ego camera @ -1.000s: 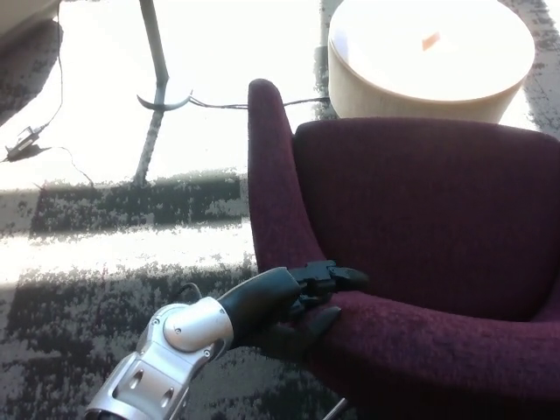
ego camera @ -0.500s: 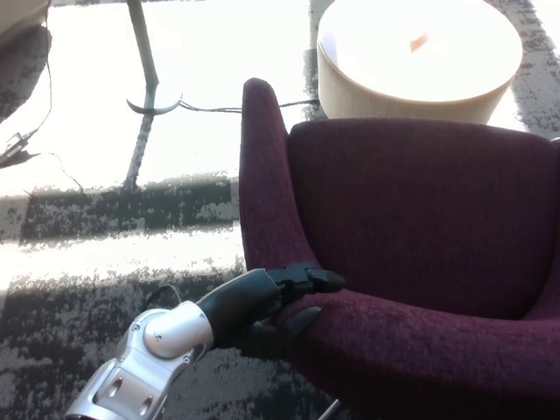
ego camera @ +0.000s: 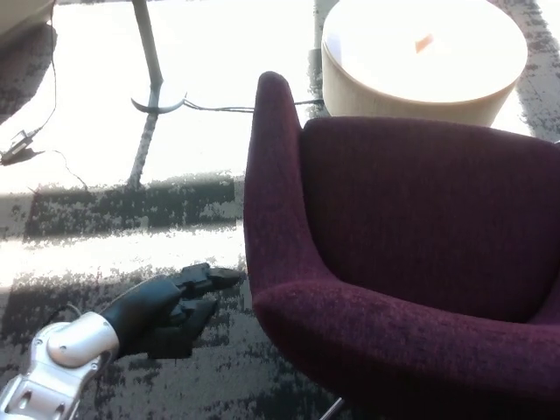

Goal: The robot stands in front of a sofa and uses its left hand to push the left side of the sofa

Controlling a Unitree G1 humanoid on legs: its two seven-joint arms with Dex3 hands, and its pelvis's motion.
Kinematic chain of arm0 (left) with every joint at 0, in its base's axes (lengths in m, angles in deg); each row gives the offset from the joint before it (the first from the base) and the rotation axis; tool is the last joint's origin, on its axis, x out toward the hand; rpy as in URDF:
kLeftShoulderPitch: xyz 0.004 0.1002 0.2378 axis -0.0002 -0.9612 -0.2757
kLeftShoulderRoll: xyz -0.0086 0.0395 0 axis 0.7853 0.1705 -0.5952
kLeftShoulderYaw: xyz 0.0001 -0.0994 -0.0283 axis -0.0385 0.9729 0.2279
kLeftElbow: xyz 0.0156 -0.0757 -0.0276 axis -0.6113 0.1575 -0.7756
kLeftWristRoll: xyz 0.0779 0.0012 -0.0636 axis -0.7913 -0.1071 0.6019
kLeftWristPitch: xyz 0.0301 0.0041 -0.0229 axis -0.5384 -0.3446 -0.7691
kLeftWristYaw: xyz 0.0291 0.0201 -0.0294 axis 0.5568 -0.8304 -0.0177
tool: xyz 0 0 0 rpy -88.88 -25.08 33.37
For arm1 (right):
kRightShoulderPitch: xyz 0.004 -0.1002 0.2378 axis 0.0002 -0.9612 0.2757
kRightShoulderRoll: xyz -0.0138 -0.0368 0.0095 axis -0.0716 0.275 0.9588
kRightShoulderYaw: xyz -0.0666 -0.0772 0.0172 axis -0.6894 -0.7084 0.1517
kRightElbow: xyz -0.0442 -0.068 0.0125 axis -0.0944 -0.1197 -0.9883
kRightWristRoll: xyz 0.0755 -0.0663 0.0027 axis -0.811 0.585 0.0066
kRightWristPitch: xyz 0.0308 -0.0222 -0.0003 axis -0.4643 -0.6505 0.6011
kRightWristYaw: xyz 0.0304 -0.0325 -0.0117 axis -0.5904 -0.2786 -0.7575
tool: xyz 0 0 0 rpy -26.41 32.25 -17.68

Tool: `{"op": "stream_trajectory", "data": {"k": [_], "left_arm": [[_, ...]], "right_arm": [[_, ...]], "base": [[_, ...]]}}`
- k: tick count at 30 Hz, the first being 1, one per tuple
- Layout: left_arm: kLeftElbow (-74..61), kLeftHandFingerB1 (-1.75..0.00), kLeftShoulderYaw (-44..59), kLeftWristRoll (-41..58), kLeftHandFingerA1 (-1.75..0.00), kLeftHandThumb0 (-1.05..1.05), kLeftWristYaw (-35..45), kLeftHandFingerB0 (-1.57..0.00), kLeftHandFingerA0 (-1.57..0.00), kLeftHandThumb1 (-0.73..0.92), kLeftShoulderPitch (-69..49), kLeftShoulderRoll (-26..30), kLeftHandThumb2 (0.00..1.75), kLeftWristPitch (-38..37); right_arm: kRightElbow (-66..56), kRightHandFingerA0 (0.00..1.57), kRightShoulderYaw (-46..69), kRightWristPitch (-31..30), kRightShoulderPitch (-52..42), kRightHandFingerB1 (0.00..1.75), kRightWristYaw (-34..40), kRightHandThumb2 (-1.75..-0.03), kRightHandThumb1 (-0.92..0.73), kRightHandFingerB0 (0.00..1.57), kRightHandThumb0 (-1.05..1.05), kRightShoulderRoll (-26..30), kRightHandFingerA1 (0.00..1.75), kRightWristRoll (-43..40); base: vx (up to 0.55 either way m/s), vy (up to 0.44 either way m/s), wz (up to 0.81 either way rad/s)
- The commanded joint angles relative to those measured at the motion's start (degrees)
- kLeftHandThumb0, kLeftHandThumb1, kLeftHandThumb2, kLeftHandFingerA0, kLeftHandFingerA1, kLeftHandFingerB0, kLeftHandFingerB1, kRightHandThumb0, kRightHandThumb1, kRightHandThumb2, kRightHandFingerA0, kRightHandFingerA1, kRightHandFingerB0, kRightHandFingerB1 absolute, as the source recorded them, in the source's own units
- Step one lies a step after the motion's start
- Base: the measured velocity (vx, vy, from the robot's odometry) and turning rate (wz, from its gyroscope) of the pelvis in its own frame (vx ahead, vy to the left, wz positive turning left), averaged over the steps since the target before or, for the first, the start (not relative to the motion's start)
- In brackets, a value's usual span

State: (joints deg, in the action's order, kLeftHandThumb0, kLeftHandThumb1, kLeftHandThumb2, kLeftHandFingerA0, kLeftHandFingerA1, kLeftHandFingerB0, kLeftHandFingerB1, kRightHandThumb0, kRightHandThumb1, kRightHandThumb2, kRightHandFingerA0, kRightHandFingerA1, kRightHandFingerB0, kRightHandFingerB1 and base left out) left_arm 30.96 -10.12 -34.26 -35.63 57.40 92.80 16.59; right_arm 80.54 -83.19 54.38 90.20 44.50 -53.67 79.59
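Observation:
A dark maroon upholstered sofa chair (ego camera: 411, 245) fills the right and middle of the head view, its left armrest (ego camera: 271, 175) rising toward the top. My left hand (ego camera: 179, 302), black with a silver forearm, comes in from the lower left. It hangs over the carpet just left of the seat's front left corner, a small gap apart from the fabric. Its fingers are spread and hold nothing. My right hand does not show.
A round pale table (ego camera: 424, 57) stands behind the sofa. A thin metal stand (ego camera: 150, 61) with a curved foot rises at the upper left, with cables (ego camera: 35, 140) trailing over the sunlit floor. Grey mottled carpet (ego camera: 131, 210) lies left of the sofa.
My left hand has drawn back to the left, off the seat's front left edge it was pressing. The sofa's left arm now sits slightly further right in the picture.

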Motion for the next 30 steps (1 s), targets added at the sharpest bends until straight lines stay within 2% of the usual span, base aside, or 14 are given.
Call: {"op": "stream_trajectory", "data": {"k": [1,2,3,4,8,14,15,20,21,22,23,26,29,30], "left_arm": [[3.27,-0.28,3.49,0.80,-0.46,-0.88,-0.62,0.00,-0.11,0.83,-1.38,3.76,1.21,-4.85],[3.81,-0.24,4.10,0.98,-0.34,-0.93,-0.84,-0.08,-0.16,0.92,-1.47,4.04,0.76,-4.91],[4.28,-0.24,4.74,1.23,-0.34,-0.93,-0.96,-0.08,-0.16,0.92,-1.55,4.22,0.76,-4.83],[5.50,-0.27,5.63,1.87,-0.49,-0.88,-0.38,0.00,-0.17,0.81,-1.62,4.59,1.20,-5.88],[8.13,-0.23,8.51,3.48,-0.46,-0.89,0.06,0.00,-0.09,0.83,-3.02,5.07,1.22,-8.43],[10.48,-0.29,13.34,5.73,-0.48,-0.84,0.05,0.00,-0.15,0.78,-5.30,4.03,1.18,-9.55],[15.67,-0.26,13.41,3.59,-0.48,-0.89,-4.07,0.00,-0.16,0.80,-9.71,3.84,1.20,-15.01],[21.31,-0.29,14.66,3.96,-0.46,-0.88,-5.44,-0.02,-0.11,0.81,-12.17,2.80,1.19,-19.92],[23.33,-0.27,15.62,4.80,-0.35,-0.86,-6.23,-0.09,-0.16,0.91,-13.31,1.64,0.73,-21.33],[25.52,-0.27,16.80,5.87,-0.35,-0.86,-7.21,-0.09,-0.16,0.91,-14.83,0.20,0.73,-22.80],[26.16,-0.32,17.83,7.00,-0.48,-0.86,-7.15,0.00,-0.13,0.79,-15.94,-0.84,1.16,-22.96],[27.46,-0.32,19.00,6.79,-0.48,-0.86,-6.90,0.00,-0.13,0.79,-15.88,-1.37,1.16,-24.00],[28.38,-0.29,21.75,9.28,-0.41,-0.78,-5.39,0.00,-0.01,0.76,-18.97,-4.46,1.17,-25.66],[28.64,-0.18,23.24,10.80,-0.32,-0.91,-5.22,-0.07,-0.08,0.83,-20.58,-6.34,1.19,-25.00]], "right_arm": [[0.42,0.53,-0.29,-0.11,-0.46,0.41,0.25,-0.63,-0.76,0.55,-0.56,0.87,0.40,0.05],[0.45,0.54,-0.32,-0.12,-0.42,0.41,0.20,-0.63,-0.76,0.56,-0.55,0.86,0.40,0.05],[0.47,0.54,-0.35,-0.17,-0.38,0.41,0.18,-0.63,-0.76,0.56,-0.55,0.86,0.40,0.05],[0.54,0.54,-0.41,-0.25,-0.35,0.41,0.21,-0.63,-0.76,0.56,-0.55,0.85,0.40,0.07],[0.64,0.55,-0.21,-0.17,-0.40,0.41,-0.09,-0.63,-0.75,0.56,-0.55,0.87,0.40,-0.29],[0.74,0.54,-0.07,-0.12,-0.31,0.41,-0.01,-0.63,-0.75,0.56,-0.54,0.66,0.40,-0.47],[0.87,0.57,-0.32,0.34,-0.84,0.41,0.11,-0.64,-0.72,0.54,-0.55,0.70,0.42,-0.19],[0.80,0.55,-0.70,-0.42,-1.04,0.41,0.57,-0.63,-0.75,0.57,-0.52,0.57,0.41,0.07],[0.77,0.54,-0.75,-0.50,-1.01,0.41,0.84,-0.63,-0.75,0.56,-0.54,0.48,0.42,0.11],[0.74,0.54,-0.80,-0.60,-0.98,0.41,1.18,-0.63,-0.75,0.56,-0.54,0.38,0.42,0.16],[0.80,0.54,-0.74,-0.36,-1.31,0.41,0.99,-0.63,-0.75,0.56,-0.54,0.25,0.42,0.00],[0.82,0.54,-0.77,-0.26,-1.46,0.41,0.90,-0.63,-0.75,0.56,-0.54,0.21,0.42,-0.11],[0.96,0.57,-1.45,-0.03,-1.97,0.42,1.50,-0.64,-0.72,0.54,-0.55,0.32,0.44,0.54],[0.89,0.54,-1.20,0.20,-2.12,0.42,0.56,-0.62,-0.75,0.55,-0.53,0.29,0.42,-0.01]], "base": [[0.00,0.000,0.00],[0.00,0.000,0.00],[0.00,0.000,0.00],[0.00,0.000,0.00],[0.00,0.000,0.00],[0.00,0.000,0.00],[0.00,0.000,0.00],[0.00,0.000,0.00],[0.00,0.000,0.00],[0.00,0.000,0.08],[0.00,0.000,0.00],[0.00,0.000,0.00],[0.00,0.000,0.00],[0.00,0.000,0.00]]}}
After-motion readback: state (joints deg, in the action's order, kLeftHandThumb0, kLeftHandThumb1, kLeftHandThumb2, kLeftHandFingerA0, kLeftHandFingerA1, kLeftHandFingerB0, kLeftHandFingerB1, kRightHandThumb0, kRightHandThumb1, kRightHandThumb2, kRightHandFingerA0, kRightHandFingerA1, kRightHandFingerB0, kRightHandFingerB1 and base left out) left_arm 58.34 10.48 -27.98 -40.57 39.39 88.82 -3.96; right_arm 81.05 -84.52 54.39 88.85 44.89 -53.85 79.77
